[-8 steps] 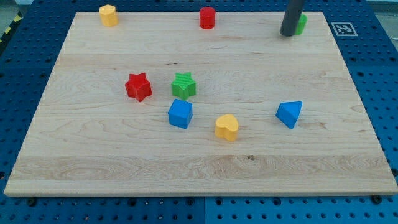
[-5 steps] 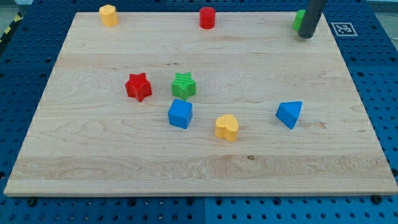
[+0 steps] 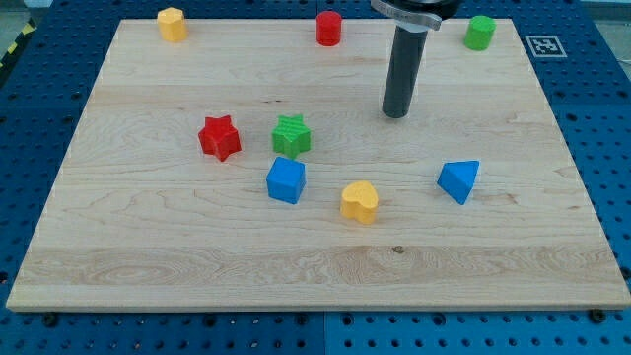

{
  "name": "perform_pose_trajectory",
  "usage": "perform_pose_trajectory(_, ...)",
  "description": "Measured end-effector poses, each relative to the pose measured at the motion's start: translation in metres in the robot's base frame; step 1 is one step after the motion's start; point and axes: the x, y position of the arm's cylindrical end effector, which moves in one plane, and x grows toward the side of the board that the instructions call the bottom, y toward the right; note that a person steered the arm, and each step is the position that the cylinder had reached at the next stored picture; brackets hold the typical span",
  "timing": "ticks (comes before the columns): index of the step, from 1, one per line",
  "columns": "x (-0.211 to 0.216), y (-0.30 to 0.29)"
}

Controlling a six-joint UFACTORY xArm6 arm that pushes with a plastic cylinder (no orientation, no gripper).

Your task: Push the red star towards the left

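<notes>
The red star [image 3: 219, 137] lies on the wooden board [image 3: 148, 247], left of the middle. A green star [image 3: 291, 134] sits just to its right, apart from it. My tip [image 3: 395, 113] is on the board right of the middle, well to the right of the green star and far from the red star. It touches no block.
A blue cube [image 3: 286, 180] lies below the green star, a yellow heart [image 3: 360, 201] to its right, a blue triangular block [image 3: 458, 180] further right. Along the top edge stand a yellow block [image 3: 172, 24], a red cylinder [image 3: 328, 28] and a green cylinder [image 3: 480, 32].
My tip has moved from the top right corner beside the green cylinder down and to the left, towards the middle of the board. No block has moved.
</notes>
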Motion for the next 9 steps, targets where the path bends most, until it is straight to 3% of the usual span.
perform_pose_trajectory(3,0.0,0.0)
perform_pose_trajectory(5,0.0,-0.229)
perform_pose_trajectory(6,0.0,-0.242)
perform_pose_trajectory(8,0.013,-0.19)
perform_pose_trajectory(9,0.057,-0.18)
